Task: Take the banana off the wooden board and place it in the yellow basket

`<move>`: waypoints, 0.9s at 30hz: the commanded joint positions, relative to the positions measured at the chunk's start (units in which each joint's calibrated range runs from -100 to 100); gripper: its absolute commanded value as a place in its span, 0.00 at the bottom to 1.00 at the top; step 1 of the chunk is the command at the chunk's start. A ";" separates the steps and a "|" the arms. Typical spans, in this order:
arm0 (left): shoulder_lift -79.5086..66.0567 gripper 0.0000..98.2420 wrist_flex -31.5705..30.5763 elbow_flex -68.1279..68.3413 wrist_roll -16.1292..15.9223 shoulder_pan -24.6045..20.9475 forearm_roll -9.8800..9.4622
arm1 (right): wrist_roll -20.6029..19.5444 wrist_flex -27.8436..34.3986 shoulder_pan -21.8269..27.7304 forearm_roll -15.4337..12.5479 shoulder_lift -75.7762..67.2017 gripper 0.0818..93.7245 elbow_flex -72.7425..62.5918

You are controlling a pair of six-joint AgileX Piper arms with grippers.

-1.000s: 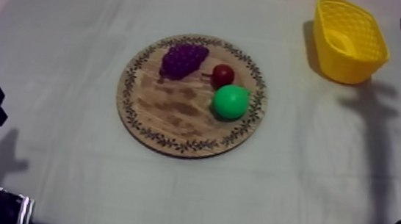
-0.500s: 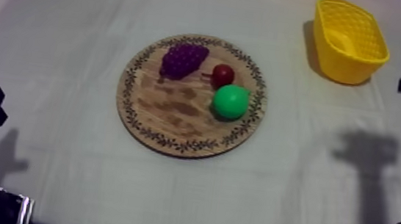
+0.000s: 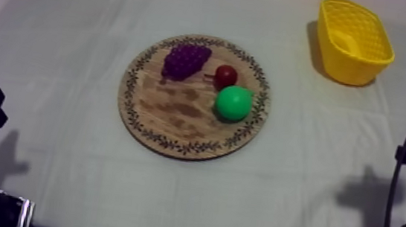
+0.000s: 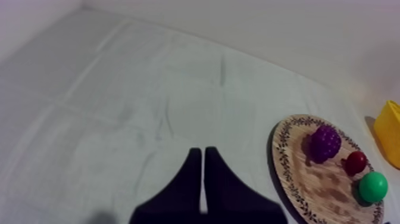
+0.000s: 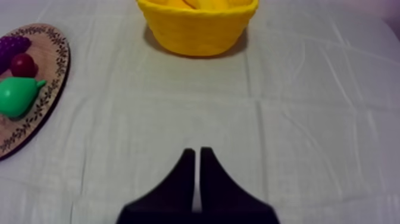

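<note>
Your left gripper (image 4: 203, 179): fingers pressed together in a narrow wedge, nothing btw them. It hangs over bare cloth (image 4: 119, 107) at the table's near left, well apart from the fruit. Your right gripper (image 5: 197, 179): same, closed on nothing, over cloth at the right side and facing the yellow basket (image 5: 196, 30).

Mid-table you've got the round wooden board (image 3: 176, 115) w/ patterned rim. On it, nearest you and to the right, is the green pear (image 3: 234, 102). The small red fruit (image 3: 225, 76) is just beside it, and the grapes (image 3: 187, 59) are at the far left of the board. The board's middle is bare wood.

Farthest off, at the far right, the basket stands upright on the cloth. The banana (image 3: 343, 42) lies inside it, a pale yellow shape on the floor, approx. the same colour as the walls, so its outline is hard to make out.
</note>
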 commanded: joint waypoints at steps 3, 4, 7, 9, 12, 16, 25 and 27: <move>-0.03 0.00 0.00 0.03 0.00 0.00 0.03 | 0.01 2.97 0.54 -0.25 -8.98 0.00 3.01; -0.03 0.00 0.00 0.03 0.00 0.00 0.03 | -0.09 3.30 0.62 -0.21 -10.21 0.00 3.66; -0.03 0.00 0.00 0.03 0.00 0.00 0.03 | -0.13 3.64 0.97 -0.22 -13.20 0.00 5.85; -0.03 0.00 0.00 0.03 -0.02 0.00 0.03 | -0.59 3.38 1.19 -0.31 -14.99 0.00 7.37; -0.03 0.00 0.00 0.03 0.00 0.00 0.03 | -1.42 3.55 1.40 -0.36 -17.40 0.00 8.45; -0.03 0.00 0.00 0.03 -0.01 0.00 0.03 | -4.46 4.04 1.52 0.84 -19.91 0.00 9.06; -0.03 0.00 0.00 0.03 0.00 0.00 0.03 | -0.50 -7.81 1.52 3.47 -20.77 0.00 13.07; -0.03 0.00 0.00 0.03 0.00 0.00 0.03 | 2.26 -8.81 1.52 3.63 -20.79 0.00 13.42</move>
